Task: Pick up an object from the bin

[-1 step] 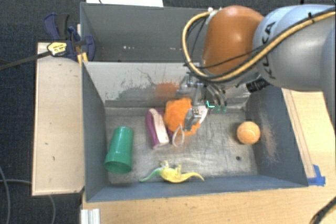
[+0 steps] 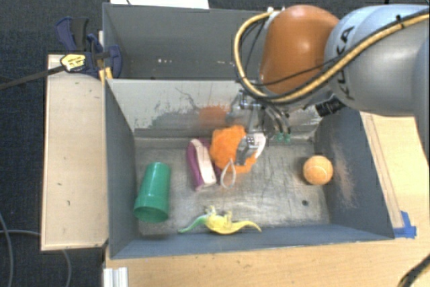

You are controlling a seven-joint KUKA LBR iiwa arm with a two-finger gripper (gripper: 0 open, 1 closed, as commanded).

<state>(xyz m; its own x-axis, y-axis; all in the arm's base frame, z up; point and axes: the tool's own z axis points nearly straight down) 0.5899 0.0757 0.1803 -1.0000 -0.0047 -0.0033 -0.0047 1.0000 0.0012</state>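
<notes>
The gripper (image 2: 254, 143) sits low at the right edge of an orange mesh puff (image 2: 226, 144) in mid-bin (image 2: 122, 144), beside a pink block (image 2: 200, 163). I cannot tell whether it has closed. This looks like the grasp step. The next move calls for a firm hold, then a straight lift.

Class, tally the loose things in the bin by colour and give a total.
Orange: 2 (sponge, ball)
Green: 1 (cup)
Purple: 1 (block)
Yellow: 1 (toy lizard)
Total: 5
</notes>
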